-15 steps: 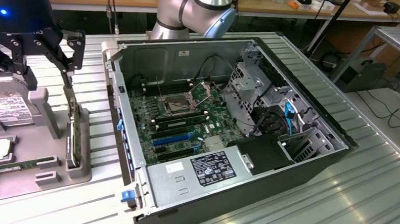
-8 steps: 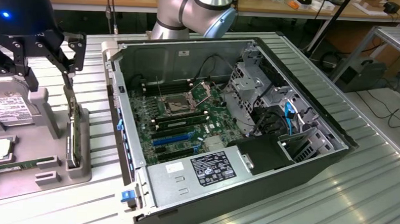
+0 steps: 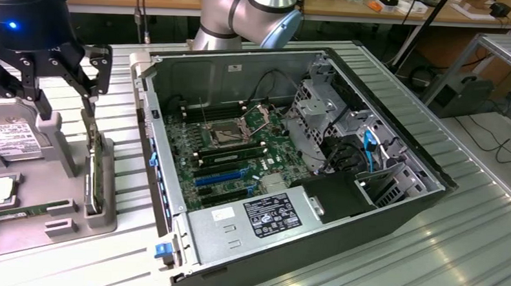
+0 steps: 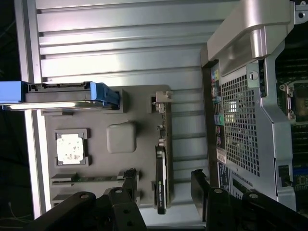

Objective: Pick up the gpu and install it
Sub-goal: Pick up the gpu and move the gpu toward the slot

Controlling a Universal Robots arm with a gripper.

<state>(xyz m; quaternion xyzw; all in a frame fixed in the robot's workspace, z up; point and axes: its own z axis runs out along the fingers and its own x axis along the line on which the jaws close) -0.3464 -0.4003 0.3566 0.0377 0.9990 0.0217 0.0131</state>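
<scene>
The gripper (image 3: 68, 99) hangs above the grey tray (image 3: 105, 224) that sits on the ribbed metal table (image 3: 457, 255), at the exterior view's left of the open computer case (image 3: 234, 223). Its jaws stand wide apart and hold nothing.

In the wrist view the gripper (image 4: 164, 175) has one black finger (image 4: 130, 179) on each side of the gpu (image 4: 161, 180), with a clear gap between the card and each finger. From the exterior view the fingers seem to be above the card's top edge rather than down beside it, though the angle makes that hard to judge.

The gpu (image 3: 91, 184) stands on its long edge in a slot of the tray, on the side of the tray nearest the case. Its thin dark edge faces upward, and it leans on nothing but the slot.

Other parts share the tray (image 4: 144, 103). A hard drive (image 4: 57, 96) with blue rails stands in its own slot. A square processor chip (image 4: 71, 147) lies flat in a recess, and a memory stick (image 4: 91, 178) rests in a narrow groove. All three lie on the far side of the card from the case.

The case (image 4: 245, 115) lies on its side with the panel off, so the green motherboard (image 3: 225, 138) faces up. The arm's silver joint (image 3: 243, 16) rises behind it.
</scene>
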